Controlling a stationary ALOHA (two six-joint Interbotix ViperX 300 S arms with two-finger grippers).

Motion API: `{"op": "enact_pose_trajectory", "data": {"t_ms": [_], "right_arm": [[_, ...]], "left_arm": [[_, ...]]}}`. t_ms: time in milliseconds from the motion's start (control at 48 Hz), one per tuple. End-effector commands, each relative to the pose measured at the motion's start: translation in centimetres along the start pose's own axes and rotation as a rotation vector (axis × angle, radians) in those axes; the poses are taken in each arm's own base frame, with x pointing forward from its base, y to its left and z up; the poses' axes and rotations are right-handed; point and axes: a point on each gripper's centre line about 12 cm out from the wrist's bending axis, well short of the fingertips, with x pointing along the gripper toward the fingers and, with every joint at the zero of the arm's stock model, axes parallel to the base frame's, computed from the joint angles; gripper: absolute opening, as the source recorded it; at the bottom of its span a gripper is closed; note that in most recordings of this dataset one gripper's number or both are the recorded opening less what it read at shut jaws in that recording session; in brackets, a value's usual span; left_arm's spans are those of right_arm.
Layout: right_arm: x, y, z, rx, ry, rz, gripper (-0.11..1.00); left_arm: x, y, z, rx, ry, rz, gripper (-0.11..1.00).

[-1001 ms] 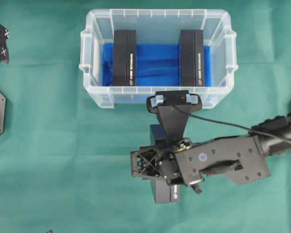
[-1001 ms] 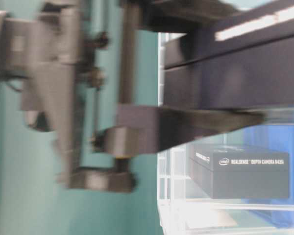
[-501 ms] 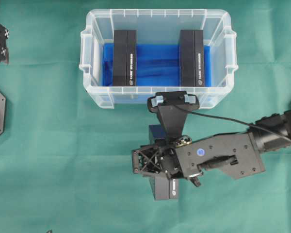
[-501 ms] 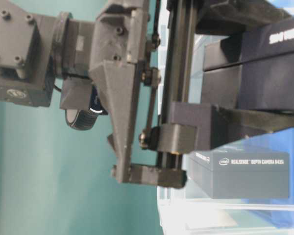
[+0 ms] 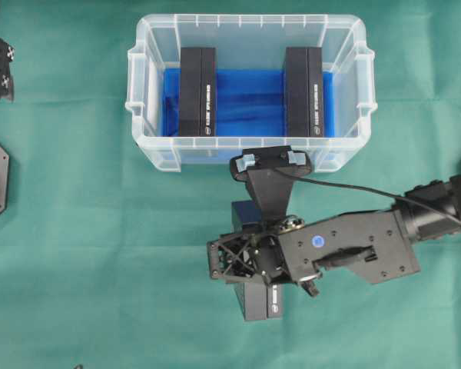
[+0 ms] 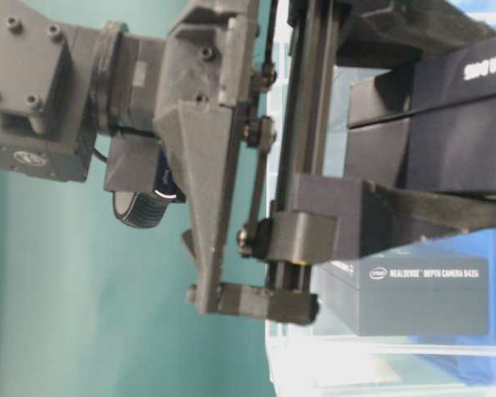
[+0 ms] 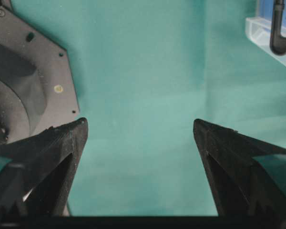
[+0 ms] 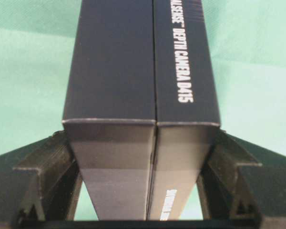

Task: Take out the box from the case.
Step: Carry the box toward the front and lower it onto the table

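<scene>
Box in overhead view: the dark box (image 5: 255,301) sits outside the case (image 5: 250,151), just in front of its near wall, over the green cloth (image 5: 100,254). Long axis runs toward and away from the case; one end pokes out past the right gripper (image 5: 250,261) on the far side from the case, the other shows just on the case side.
Right gripper, overhead: wrapped across the box's middle, mostly hiding it.
Left gripper, overhead: only a bit shows, well off to the left of the case (image 5: 0,69).
Still in the case: two more dark boxes, left box (image 5: 197,91) and right box (image 5: 303,91), both on the blue lining (image 5: 250,104), long axes parallel to the held one.
Table-level view: right gripper's finger (image 6: 430,217) lies against the box (image 6: 446,124), which fills the upper right and tilts a little; behind it another box sits in the case.
Left wrist view: left gripper (image 7: 140,131) spread wide, nothing between the fingers, just cloth.
Right wrist view: box (image 8: 140,71) pinched between both fingers, long axis pointing straight away from the camera, lettered side up.
Versus a second ago: box and gripper lowered slightly, grip unchanged.
</scene>
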Motion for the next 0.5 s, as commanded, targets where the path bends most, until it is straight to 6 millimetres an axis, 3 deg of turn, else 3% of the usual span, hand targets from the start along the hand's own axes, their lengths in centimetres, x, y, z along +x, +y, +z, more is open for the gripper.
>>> {"op": "enact_pose_trajectory", "data": {"t_ms": [0, 104, 188, 250, 480], "right_arm": [[-1.26, 0.37, -0.17, -0.004, 0.015, 0.037, 0.67], [-1.22, 0.34, -0.09, -0.013, 0.009, 0.036, 0.69], [-1.27, 0.41, -0.03, -0.031, -0.002, 0.042, 0.86], [-1.29, 0.41, 0.02, -0.053, -0.023, 0.047, 0.93], [-1.42, 0.05, 0.59, -0.053, -0.102, 0.024, 0.92]], "left_arm": [[-0.35, -0.07, 0.06, 0.001, -0.008, -0.013, 0.91], [-0.35, -0.07, 0.06, -0.001, -0.008, -0.013, 0.91], [-0.35, -0.07, 0.06, -0.002, -0.008, -0.013, 0.91], [-0.39, -0.08, 0.07, -0.002, -0.009, -0.015, 0.91], [-0.35, -0.08, 0.07, -0.004, -0.009, -0.015, 0.91]]}}
